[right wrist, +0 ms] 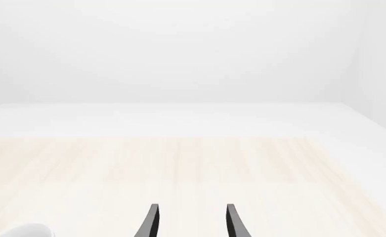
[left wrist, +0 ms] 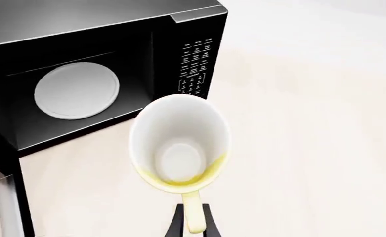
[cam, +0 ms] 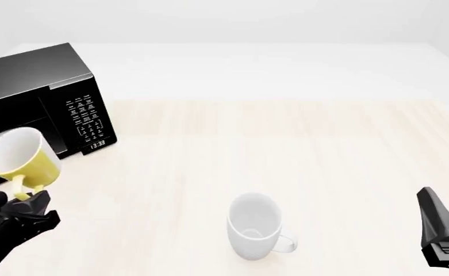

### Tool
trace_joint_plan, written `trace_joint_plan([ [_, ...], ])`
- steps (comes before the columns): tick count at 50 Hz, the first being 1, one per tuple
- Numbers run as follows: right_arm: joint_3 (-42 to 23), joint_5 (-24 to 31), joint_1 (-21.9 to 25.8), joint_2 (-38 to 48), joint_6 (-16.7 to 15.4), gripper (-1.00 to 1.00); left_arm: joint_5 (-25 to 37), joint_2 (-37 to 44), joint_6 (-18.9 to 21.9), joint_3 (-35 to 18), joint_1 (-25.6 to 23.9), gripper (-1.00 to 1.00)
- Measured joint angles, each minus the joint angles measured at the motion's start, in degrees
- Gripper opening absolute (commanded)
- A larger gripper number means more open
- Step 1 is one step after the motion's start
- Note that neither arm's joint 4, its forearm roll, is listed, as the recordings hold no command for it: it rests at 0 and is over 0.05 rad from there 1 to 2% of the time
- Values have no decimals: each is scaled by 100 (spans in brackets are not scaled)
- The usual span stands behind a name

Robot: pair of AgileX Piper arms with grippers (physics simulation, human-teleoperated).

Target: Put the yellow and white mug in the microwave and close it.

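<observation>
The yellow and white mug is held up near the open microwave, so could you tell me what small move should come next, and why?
Probably ease the left pincer forward toward the turntable. The yellow and white mug hangs by its handle just outside the microwave, whose cavity shows open.

Microwave (cam: 36, 103), far left of table: digital clock display (cam: 97, 144) at foot of keypad reads 13:33. Keypad (cam: 85, 121): white lettering in rows, too small to read. No other legible text.
</observation>
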State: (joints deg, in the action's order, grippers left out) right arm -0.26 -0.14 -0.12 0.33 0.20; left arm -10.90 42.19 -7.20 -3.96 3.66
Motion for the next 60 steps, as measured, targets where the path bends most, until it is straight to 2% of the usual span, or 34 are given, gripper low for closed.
trace_joint_plan([
  [31, 0, 0, 0, 0, 0, 100, -850, 1346, 51, -372, 843, -100],
  [60, 0, 0, 0, 0, 0, 100, -1742, 2883, 6, -760, 1350, -100],
])
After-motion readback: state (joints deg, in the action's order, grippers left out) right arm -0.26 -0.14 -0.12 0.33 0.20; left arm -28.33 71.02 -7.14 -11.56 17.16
